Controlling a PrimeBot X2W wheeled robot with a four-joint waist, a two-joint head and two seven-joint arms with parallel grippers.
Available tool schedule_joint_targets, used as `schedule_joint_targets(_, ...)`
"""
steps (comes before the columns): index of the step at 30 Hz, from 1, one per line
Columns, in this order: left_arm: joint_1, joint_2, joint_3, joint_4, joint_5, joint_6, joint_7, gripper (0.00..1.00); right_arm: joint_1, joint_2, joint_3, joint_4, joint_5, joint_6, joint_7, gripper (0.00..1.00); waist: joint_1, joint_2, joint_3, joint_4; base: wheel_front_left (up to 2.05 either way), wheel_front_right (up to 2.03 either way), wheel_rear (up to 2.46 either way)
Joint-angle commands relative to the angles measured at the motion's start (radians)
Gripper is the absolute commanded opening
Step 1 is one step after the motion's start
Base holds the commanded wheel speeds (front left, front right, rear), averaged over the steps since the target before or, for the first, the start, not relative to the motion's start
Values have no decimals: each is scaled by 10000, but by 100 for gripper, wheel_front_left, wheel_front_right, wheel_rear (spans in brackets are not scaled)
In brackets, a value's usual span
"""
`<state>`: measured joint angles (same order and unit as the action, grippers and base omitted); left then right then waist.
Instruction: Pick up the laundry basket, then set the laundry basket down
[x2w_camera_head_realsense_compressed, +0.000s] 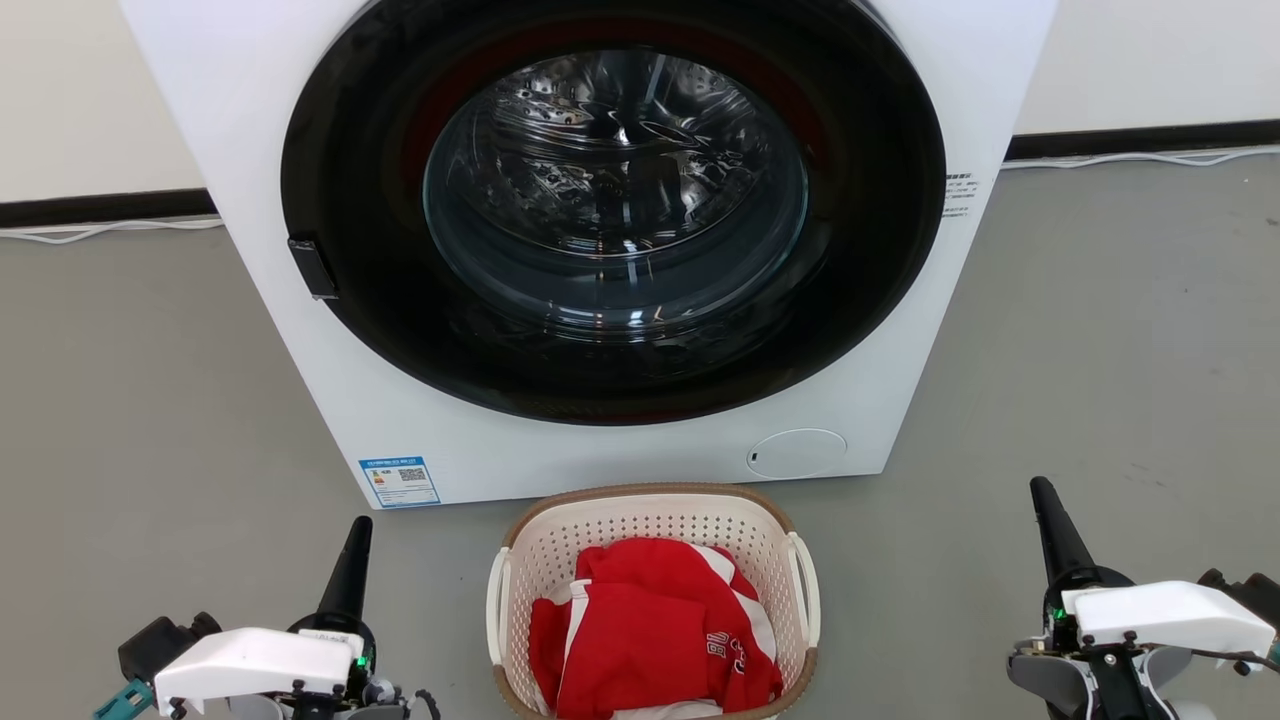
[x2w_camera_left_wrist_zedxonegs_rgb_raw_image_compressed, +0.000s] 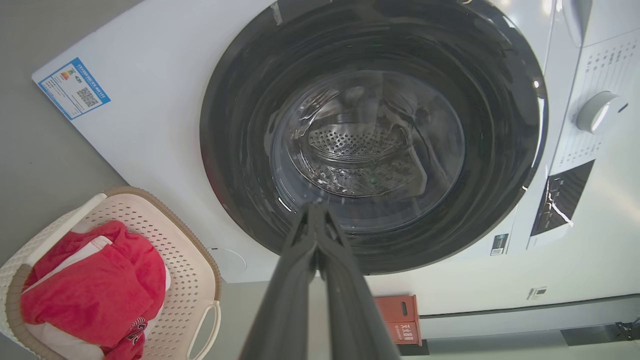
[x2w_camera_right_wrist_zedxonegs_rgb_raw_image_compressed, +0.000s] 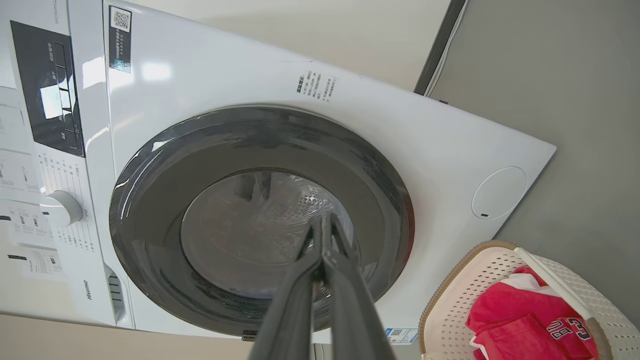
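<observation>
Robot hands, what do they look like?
The left gripper and right gripper each have long dark fingers tapering to a point, on a white cover with a tiny green light. A teal plug sits by the left; a thin black cable by the right.

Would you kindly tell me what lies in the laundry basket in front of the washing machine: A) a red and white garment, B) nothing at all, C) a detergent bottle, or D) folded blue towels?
A: the head view shows a crumpled red and white garment lying inside the laundry basket, which stands before the washing machine.
</observation>
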<state>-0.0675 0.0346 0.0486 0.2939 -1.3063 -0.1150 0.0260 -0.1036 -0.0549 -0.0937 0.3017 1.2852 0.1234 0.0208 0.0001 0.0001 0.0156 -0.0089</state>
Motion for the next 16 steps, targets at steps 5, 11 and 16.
schedule_joint_targets(5, -384, 126, 341, -343, -718, -92, 191, 0, -113, -22, 69, -382, 757, 60, 258, 0, 0, -1, -25, 18, 0, 0, 0)
schedule_joint_targets(11, -391, 135, 435, -385, -1415, -112, 398, 0, -92, -1, -14, -439, 1505, 64, 461, 0, 0, -1, -55, 40, 0, 0, 0)
schedule_joint_targets(16, -395, 140, 489, -410, -1813, -123, 515, 0, -80, 11, -62, -471, 1932, 66, 577, 0, 0, -1, -73, 52, 0, 0, 0)
